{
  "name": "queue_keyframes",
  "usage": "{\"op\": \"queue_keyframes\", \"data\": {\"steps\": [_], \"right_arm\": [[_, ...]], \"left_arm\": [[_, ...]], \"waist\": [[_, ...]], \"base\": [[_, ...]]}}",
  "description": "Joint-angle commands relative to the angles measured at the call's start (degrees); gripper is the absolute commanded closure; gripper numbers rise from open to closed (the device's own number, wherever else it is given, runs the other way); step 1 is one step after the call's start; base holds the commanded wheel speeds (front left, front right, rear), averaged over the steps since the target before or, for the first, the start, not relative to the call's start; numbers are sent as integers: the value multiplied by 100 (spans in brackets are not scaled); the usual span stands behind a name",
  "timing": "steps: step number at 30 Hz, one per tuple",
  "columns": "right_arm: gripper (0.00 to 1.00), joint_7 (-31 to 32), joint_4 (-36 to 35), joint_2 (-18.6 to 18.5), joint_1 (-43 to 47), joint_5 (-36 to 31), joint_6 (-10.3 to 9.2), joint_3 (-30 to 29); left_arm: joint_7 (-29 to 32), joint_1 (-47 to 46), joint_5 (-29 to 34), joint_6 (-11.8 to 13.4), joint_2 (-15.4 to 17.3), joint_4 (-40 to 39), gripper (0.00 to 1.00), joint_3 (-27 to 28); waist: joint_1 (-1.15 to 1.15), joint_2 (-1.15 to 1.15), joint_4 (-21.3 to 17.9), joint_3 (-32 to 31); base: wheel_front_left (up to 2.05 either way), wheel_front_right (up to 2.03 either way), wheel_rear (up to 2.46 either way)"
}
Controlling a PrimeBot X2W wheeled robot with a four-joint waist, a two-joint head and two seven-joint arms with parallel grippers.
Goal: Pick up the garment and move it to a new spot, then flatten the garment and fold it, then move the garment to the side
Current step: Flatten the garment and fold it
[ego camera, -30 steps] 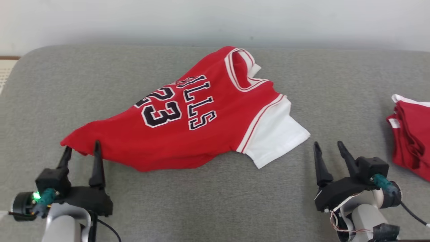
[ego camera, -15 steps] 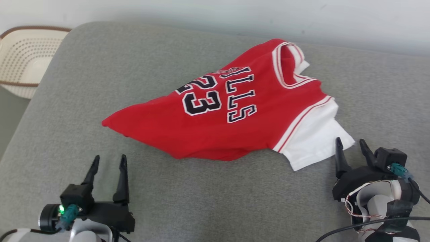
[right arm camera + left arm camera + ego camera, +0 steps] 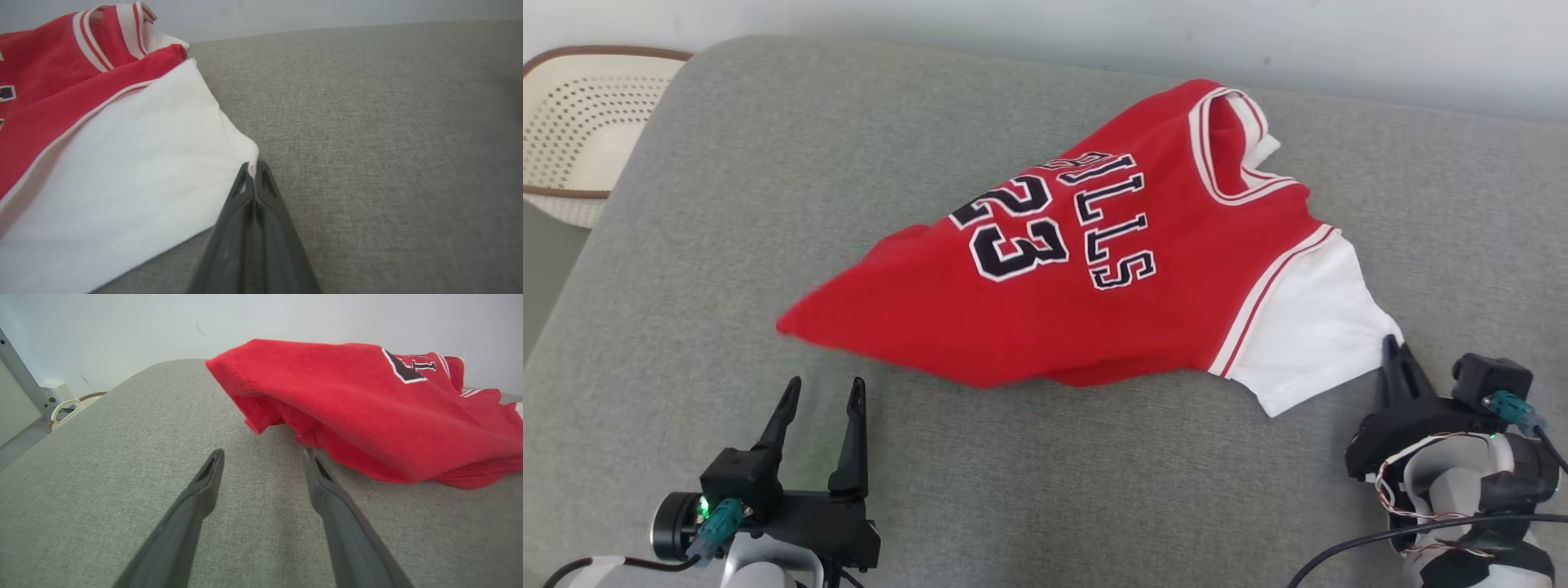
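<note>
Red garment (image 3: 1094, 269) with black lettering and number, rumpled on the grey cushion (image 3: 727, 204), ahead of both sets of fingers and spanning the gap between them. Left gripper (image 3: 824, 384): fingers spread wide, gripping nothing, tips low over bare cushion. Just beyond those tips and off toward the left-hand finger, the garment's pointed red hem corner, raised slightly off the cushion. In the left wrist view, right-hand fingertip up against the red folds, contact impossible to tell. Right gripper (image 3: 1390, 343): fingers pressed tight together, pinching the outermost corner of the white sleeve (image 3: 1307, 327). Along those fingers (image 3: 241, 204), sleeve fanning away left of the tips, bare cushion to their right. Far off left of the left gripper, a white perforated basket (image 3: 572, 122).
</note>
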Motion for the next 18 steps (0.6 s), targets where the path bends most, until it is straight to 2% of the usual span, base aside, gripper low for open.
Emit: {"op": "queue_keyframes", "data": {"steps": [1,4,10,15,16,17,18], "right_arm": [[100,24,-26,-44,136,0,-8,-77],[100,20,-132,-24,238,-5,-8,-161],[100,20,-372,23,706,-130,-8,-279],[100,18,-467,8,874,-173,-8,-202],[73,18,-513,4,884,-176,-8,-213],[0,17,-583,10,894,-182,-8,-221],[0,17,-656,18,908,-194,-8,-220]], "left_arm": [[-8,47,-41,18,8,-8,0,-38],[-8,72,-87,16,3,18,0,-107],[-8,182,-297,59,4,117,0,-278],[-8,267,-369,118,8,107,0,-268],[-8,269,-358,129,6,98,0,-263],[-8,270,-363,131,6,79,0,-256],[-8,265,-366,139,5,55,0,-240]], "waist": [[0,0,-107,-42],[0,0,-218,-107],[0,0,-687,-400],[0,0,-925,-499],[0,0,-951,-505],[0,0,-979,-509],[0,0,-998,-510]], "base": [[0,0,0],[0,0,0],[0,0,0],[0,0,0],[0,0,0],[0,0,0],[0,0,0]]}}
